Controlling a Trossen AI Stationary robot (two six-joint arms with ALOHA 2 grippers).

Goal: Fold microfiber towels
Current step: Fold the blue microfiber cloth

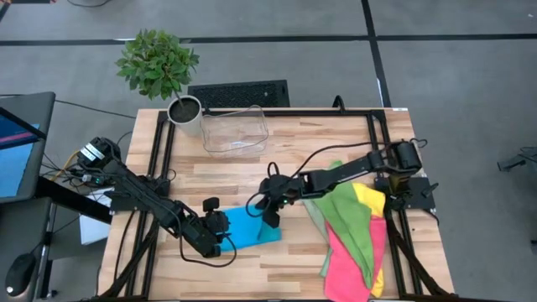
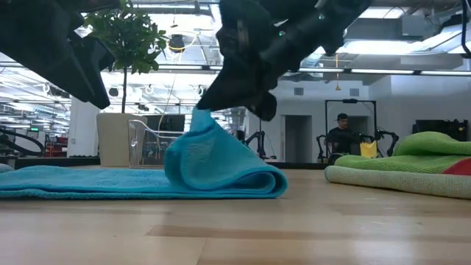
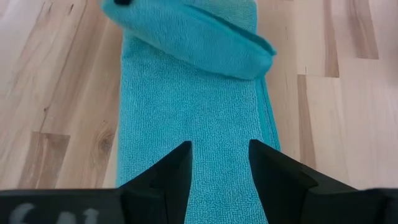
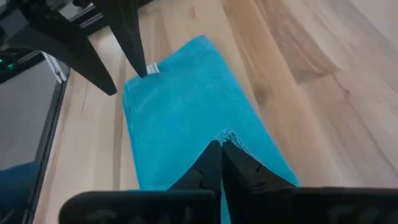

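**Blue towel pinched at one end, its length running toward the left claw**

Starting at the left of the tabletop (image 1: 336, 143), our left claw (image 1: 220, 237) sits low over the near end of the blue towel (image 1: 252, 226), its fingers parted and holding nothing; in its wrist view the cloth stretches straight away between them. The towel lies flat near the front middle of the tabletop, its long axis running from the left claw across to the right one. At that far end our right claw (image 1: 270, 211) is closed on a pinch of the towel's edge and has it lifted and curled back over itself, as the low view shows. We judge the fold will travel along that axis, toward the left claw, so the right arm does the carrying. Farther right, the pile of green, yellow and pink towels (image 1: 357, 239) waits, well apart.
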